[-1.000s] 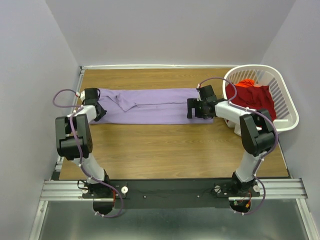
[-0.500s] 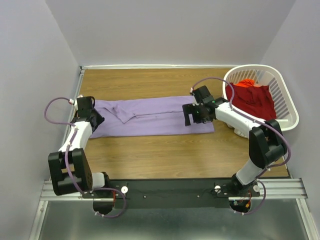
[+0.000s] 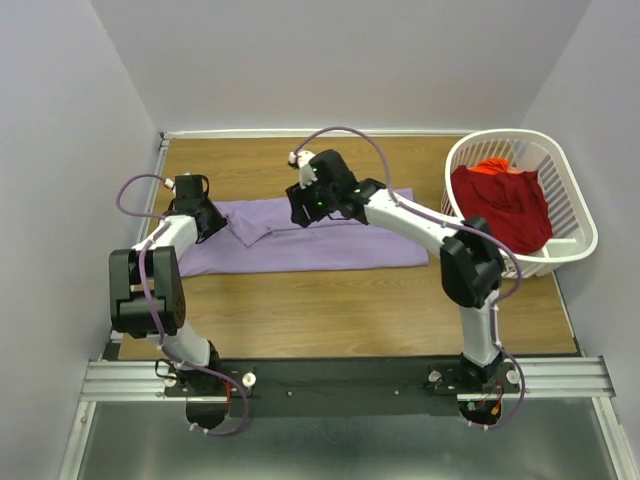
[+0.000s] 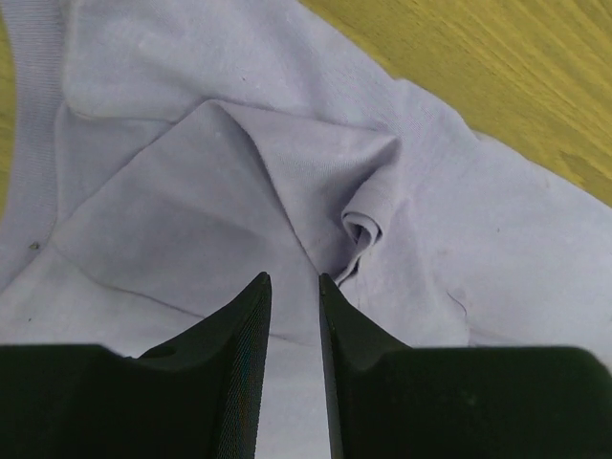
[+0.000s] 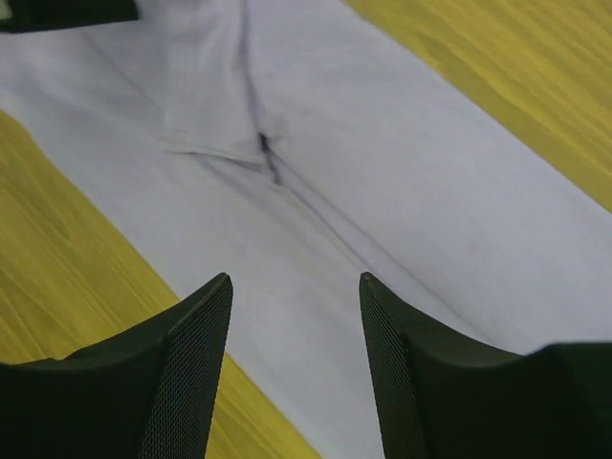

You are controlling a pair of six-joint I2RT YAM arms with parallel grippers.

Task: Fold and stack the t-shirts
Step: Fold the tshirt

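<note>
Top external: lavender t-shirt (image 3: pixel 330 240) lies in a long strip across the surface (image 3: pixel 330 300), 9 to 3 o'clock. Left fingers (image 3: pixel 205 220) at its 9 o'clock end, barely apart, empty. Right fingers (image 3: pixel 300 210) over its middle, partly open, empty. Crosswise fold looks next: pinch an end. Red t-shirt (image 3: pixel 500 205) sits in basket (image 3: pixel 578 218), 2 o'clock, not obstructing.
</note>
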